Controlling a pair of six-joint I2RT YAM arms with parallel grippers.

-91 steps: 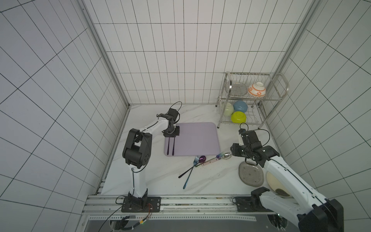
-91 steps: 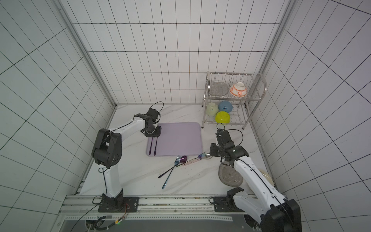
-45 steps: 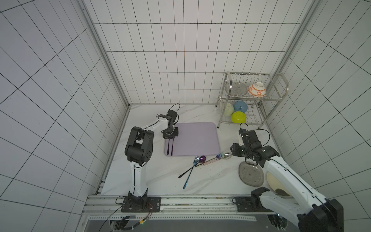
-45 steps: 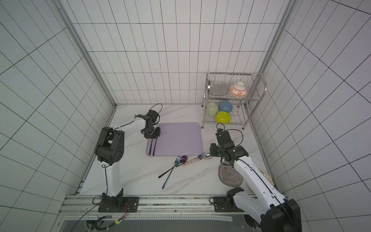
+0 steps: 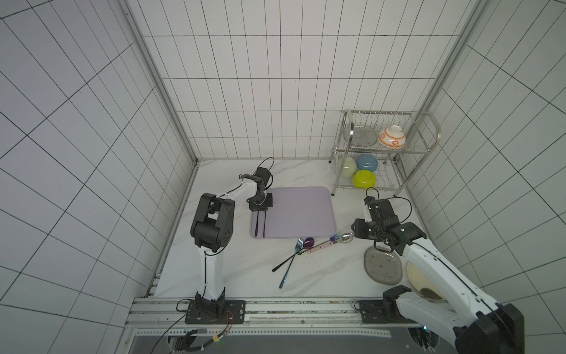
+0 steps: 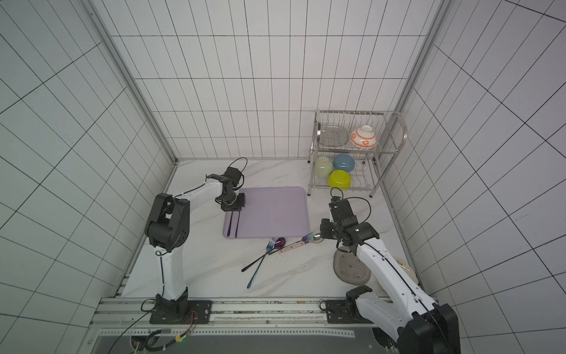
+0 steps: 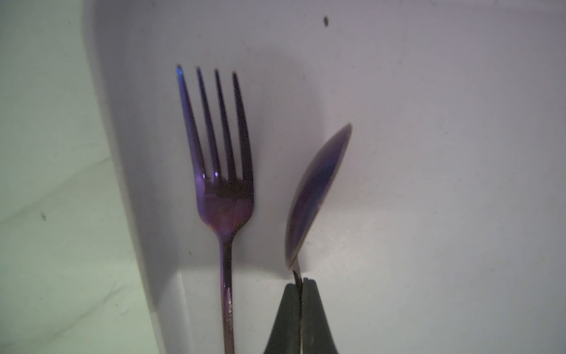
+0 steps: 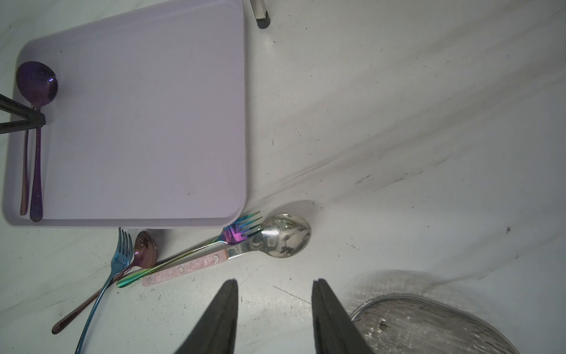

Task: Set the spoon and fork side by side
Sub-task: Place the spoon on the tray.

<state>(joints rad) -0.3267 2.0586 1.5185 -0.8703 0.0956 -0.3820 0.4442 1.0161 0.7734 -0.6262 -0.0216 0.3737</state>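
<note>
The left gripper (image 7: 301, 282) is clenched on the neck of the purple spoon (image 7: 317, 196), just below its bowl, over the lavender tray (image 5: 300, 211). In the left wrist view the bowl is rolled partly onto its edge, while the purple fork (image 7: 223, 171) lies flat just beside it with a narrow gap between the two heads. Both point the same way, their handles nearly parallel along the tray's left edge, as both top views show. The right gripper (image 8: 274, 306) hangs with its jaws apart and nothing between them, above the table (image 5: 232, 269) just off the tray's near right corner. In front of its fingers lies a loose heap of cutlery: a rainbow fork (image 8: 235, 234) resting against a pink spoon (image 8: 284, 234), and a blue fork (image 8: 119, 260) crossing a brown spoon (image 8: 145, 249). A glass plate (image 8: 428, 325) sits on the table beside that gripper. A wire rack (image 5: 382, 147) with bowls stands in the far right corner.
</note>
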